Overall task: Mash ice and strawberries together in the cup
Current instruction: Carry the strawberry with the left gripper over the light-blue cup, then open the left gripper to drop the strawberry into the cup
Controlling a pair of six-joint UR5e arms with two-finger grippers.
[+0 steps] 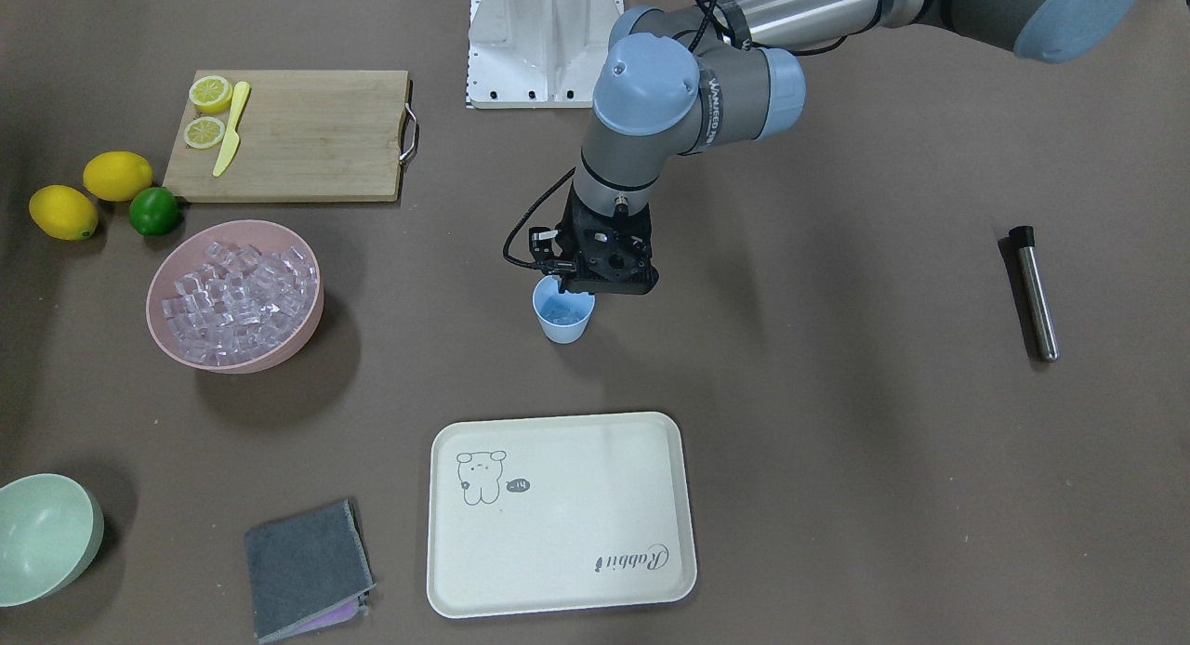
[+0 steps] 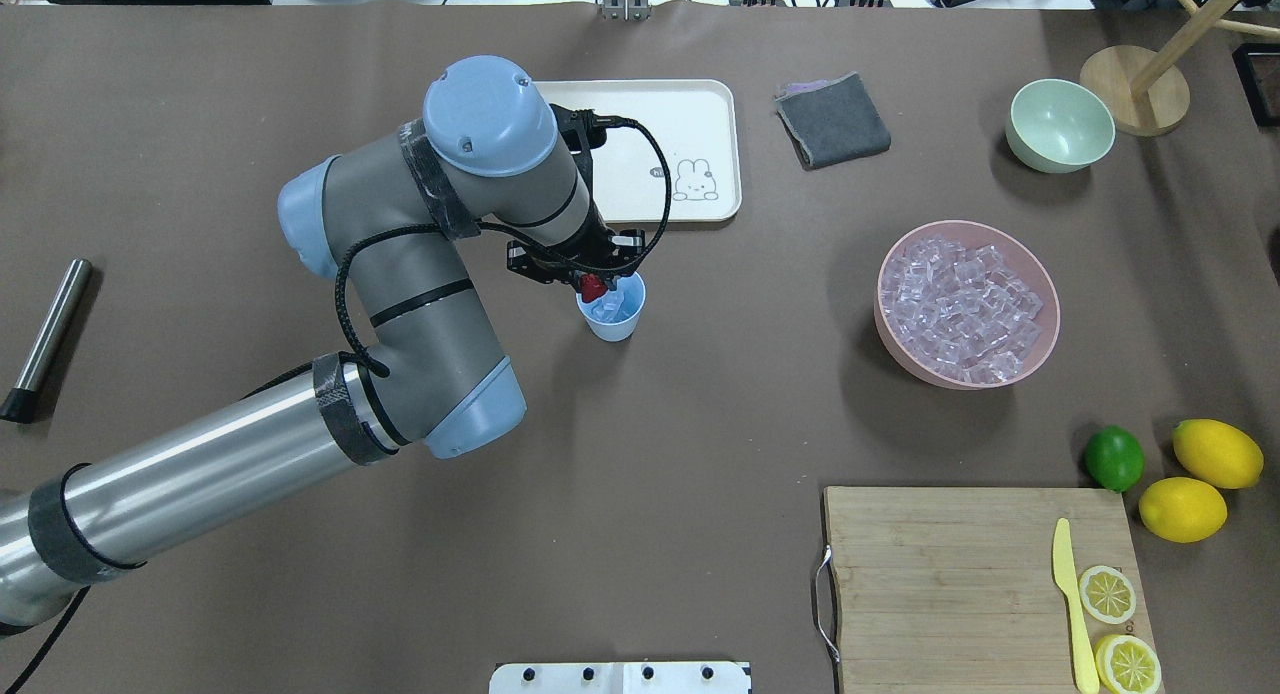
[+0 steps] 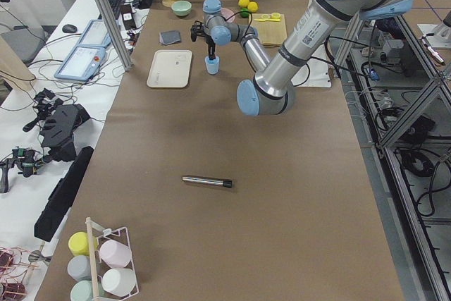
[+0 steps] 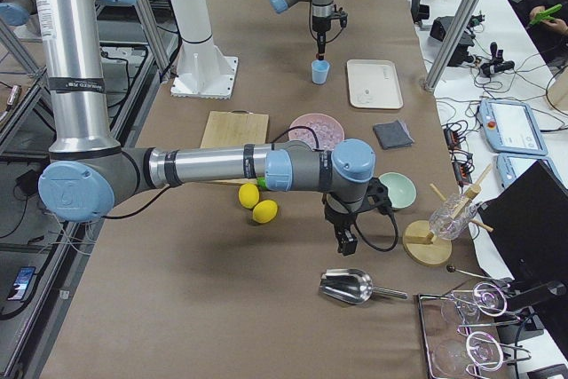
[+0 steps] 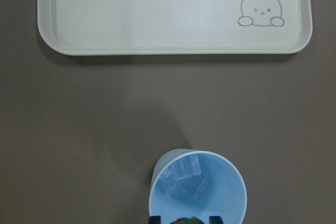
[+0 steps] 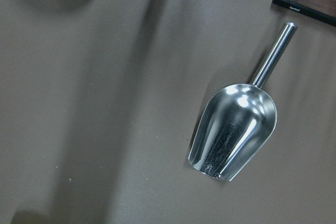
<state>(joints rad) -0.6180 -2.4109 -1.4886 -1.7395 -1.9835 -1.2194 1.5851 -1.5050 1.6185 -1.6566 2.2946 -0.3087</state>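
LEFT ARM OVER THE CUP: The left end effector (image 2: pixel 591 276) hangs above the light blue cup (image 2: pixel 613 328), which stands upright near the middle of the brown worktop (image 2: pixel 700 424). Its two fingers pinch a small red strawberry (image 2: pixel 594 288) over the cup's mouth, close to the rim on the arm's side. A few clear cubes of ice (image 5: pixel 190 184) lie in the bottom of the cup, and a far bigger heap fills the pink bowl (image 2: pixel 884 319) well off to the robot's right. Just beyond the cup lies a cream tray (image 2: pixel 640 104) printed with a rabbit, with a folded grey cloth (image 2: pixel 833 120) and a pale green bowl (image 2: pixel 1060 124) further along. A metal muddler (image 2: pixel 45 339) lies on its side far out on the robot's left. The right end effector (image 4: pixel 344 240), seen only from the side, hovers over the far right end of the worktop above a steel scoop (image 6: pixel 236 129). Whether its fingers are spread or pressed together cannot be told. A wooden cutting board (image 2: pixel 940 574) carries lemon halves (image 2: pixel 1108 594) and a yellow knife (image 2: pixel 1070 604).
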